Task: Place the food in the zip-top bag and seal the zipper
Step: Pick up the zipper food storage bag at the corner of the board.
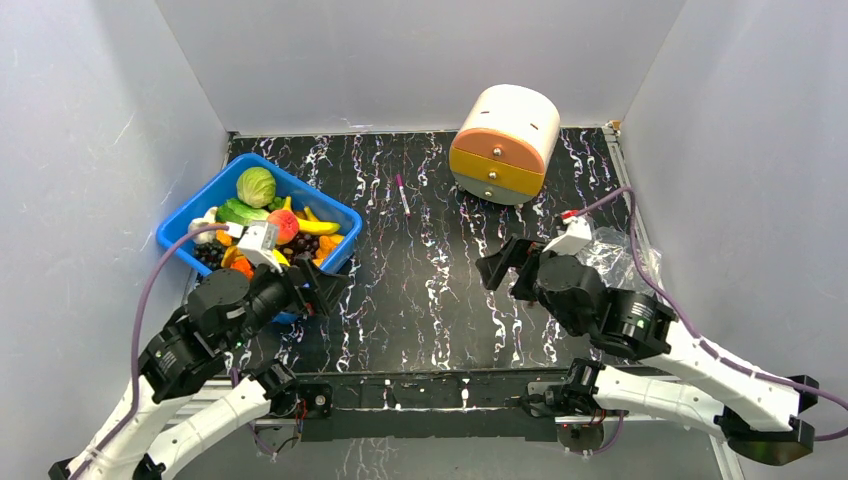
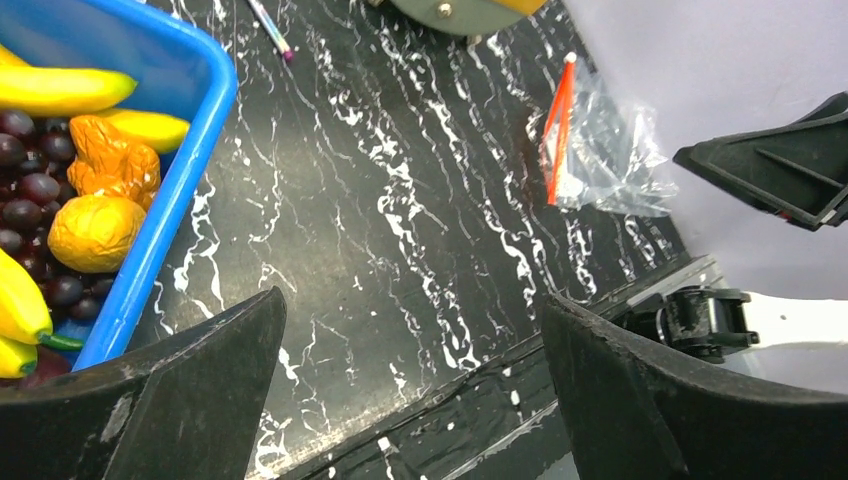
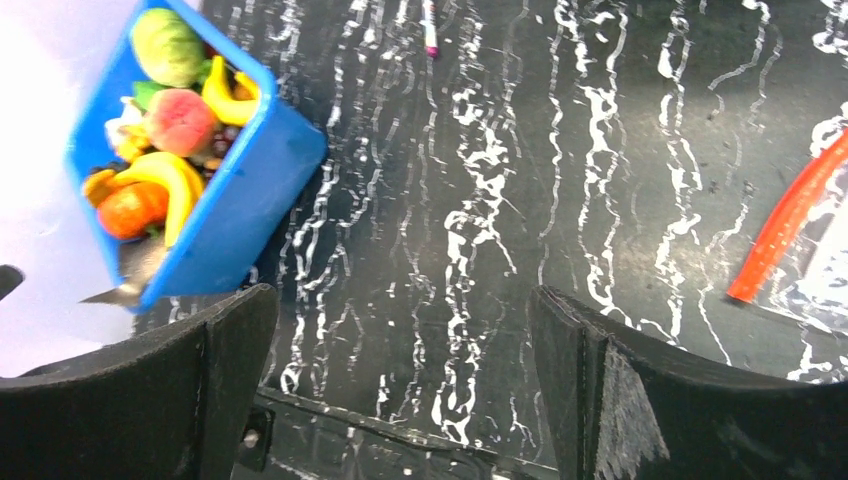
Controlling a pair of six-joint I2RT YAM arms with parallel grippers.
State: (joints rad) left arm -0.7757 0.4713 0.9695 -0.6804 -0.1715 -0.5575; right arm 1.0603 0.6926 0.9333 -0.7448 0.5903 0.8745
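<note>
Quick look at your setup. Your left gripper is spread wide with nothing between the fingers. It hangs at the near right corner of the blue bin, over the black marbled table. Your right gripper is spread wide too and also holds nothing. It sits over the middle-right of the table, pointing toward the bin side.

The food is all piled in that bin at the far left. A green cabbage sits at the back and yellow bananas lie along the right side. There are dark grapes in the middle, an orange round fruit at the near end and a pinkish peach-looking one.

The zip-top bag lies crinkled on the table, right over by the right wall. It's just beside your right wrist in the overhead view and well apart from the bin. Its zipper is the red-orange strip on the edge facing the table's centre. From these angles I honestly can't tell whether that strip is pressed shut or parted.

Other stuff on the table: a pink pen near the back middle, and a round cream drawer unit with orange and yellow fronts at the back right.
</note>
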